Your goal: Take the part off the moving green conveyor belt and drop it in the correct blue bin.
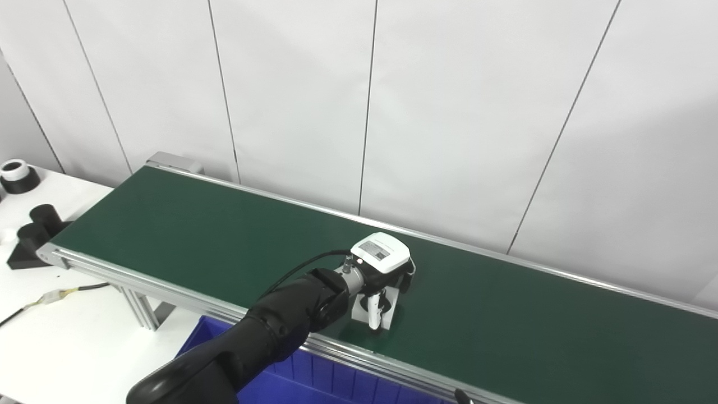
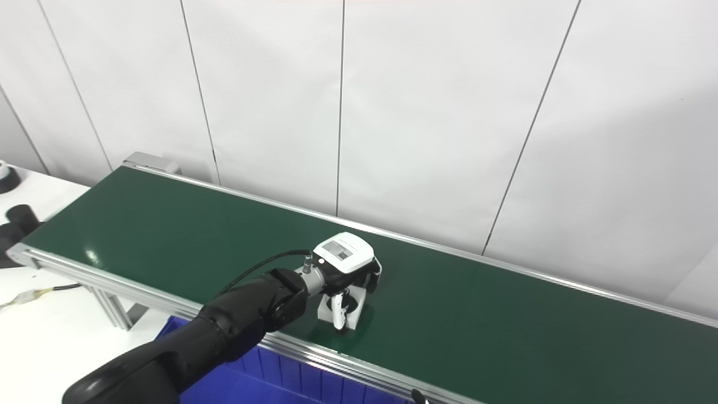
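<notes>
A small white blocky part (image 1: pixel 360 310) with a dark round hole sits on the green conveyor belt (image 1: pixel 185 230), close to its near rail. My left hand (image 1: pixel 382 268) reaches over it from the lower left, white back plate up. The thumb (image 1: pixel 373 315) comes down across the part's front face and dark fingers (image 1: pixel 405 282) curl behind it, so the hand is shut on the part. The part's base still rests on the belt. A blue bin (image 1: pixel 314 381) lies below the belt's near rail, partly hidden by my left arm. My right hand is out of sight but for a fingertip at the bottom edge.
A white table (image 1: pixel 67 342) at the left carries black cylindrical pieces (image 1: pixel 35 230), a black and white ring (image 1: pixel 18 175) and a cable (image 1: pixel 53 296). A small dark tip (image 1: pixel 461 396) pokes in at the bottom edge. White wall panels stand behind the belt.
</notes>
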`<state>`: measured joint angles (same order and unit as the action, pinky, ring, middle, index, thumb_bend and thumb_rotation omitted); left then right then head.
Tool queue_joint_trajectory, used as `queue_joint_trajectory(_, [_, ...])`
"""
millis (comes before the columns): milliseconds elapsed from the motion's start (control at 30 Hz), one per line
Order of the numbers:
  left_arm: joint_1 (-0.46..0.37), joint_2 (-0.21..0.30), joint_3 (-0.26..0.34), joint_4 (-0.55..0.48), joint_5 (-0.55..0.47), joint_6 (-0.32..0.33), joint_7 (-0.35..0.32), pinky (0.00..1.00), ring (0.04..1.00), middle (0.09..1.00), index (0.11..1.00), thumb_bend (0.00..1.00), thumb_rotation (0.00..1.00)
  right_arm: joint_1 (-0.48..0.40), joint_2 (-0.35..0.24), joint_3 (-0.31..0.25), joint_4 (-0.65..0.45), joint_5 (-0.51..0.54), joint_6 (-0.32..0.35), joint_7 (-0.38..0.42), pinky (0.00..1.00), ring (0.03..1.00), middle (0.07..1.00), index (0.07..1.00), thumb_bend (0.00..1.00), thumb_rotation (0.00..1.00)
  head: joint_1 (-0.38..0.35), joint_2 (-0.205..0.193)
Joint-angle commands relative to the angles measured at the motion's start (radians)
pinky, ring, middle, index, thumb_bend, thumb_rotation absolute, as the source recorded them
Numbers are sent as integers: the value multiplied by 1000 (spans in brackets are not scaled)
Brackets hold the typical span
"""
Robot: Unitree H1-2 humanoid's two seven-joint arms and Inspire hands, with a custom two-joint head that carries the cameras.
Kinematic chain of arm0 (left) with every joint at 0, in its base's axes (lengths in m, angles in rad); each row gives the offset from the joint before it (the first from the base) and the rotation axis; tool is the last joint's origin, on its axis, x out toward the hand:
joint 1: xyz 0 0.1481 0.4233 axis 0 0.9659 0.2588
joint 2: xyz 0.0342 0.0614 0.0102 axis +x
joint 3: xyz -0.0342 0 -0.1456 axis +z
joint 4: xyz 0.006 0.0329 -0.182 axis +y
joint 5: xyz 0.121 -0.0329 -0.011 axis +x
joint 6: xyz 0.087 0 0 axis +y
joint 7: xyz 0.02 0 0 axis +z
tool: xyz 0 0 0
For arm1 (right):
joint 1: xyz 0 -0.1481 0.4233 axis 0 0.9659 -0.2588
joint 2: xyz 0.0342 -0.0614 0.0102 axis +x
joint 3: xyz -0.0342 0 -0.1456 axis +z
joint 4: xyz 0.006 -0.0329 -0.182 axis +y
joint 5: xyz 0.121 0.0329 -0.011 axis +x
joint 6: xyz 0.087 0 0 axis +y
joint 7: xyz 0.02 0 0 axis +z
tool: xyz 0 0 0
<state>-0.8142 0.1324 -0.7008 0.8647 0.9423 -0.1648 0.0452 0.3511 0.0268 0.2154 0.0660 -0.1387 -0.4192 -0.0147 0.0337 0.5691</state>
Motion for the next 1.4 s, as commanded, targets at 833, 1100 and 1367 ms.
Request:
queue_joint_trajectory(833, [-38,185,161,-599,-121,42,-457,308,385,446,509,524,0,-63,-35,-37,-19,78,3,48,893,908,939,931,826,992,70,97])
queue_joint_trajectory(1100, [-4,223,201,-738,-157,54,-566,262,333,421,509,521,0,-78,-43,-49,-44,102,29,49,884,900,931,925,840,970,90,161])
queue_joint_trajectory(1367, [44,288,250,-887,-235,51,-665,254,326,399,499,519,0,-104,-49,-66,-75,107,63,59,857,881,917,925,848,971,119,232])
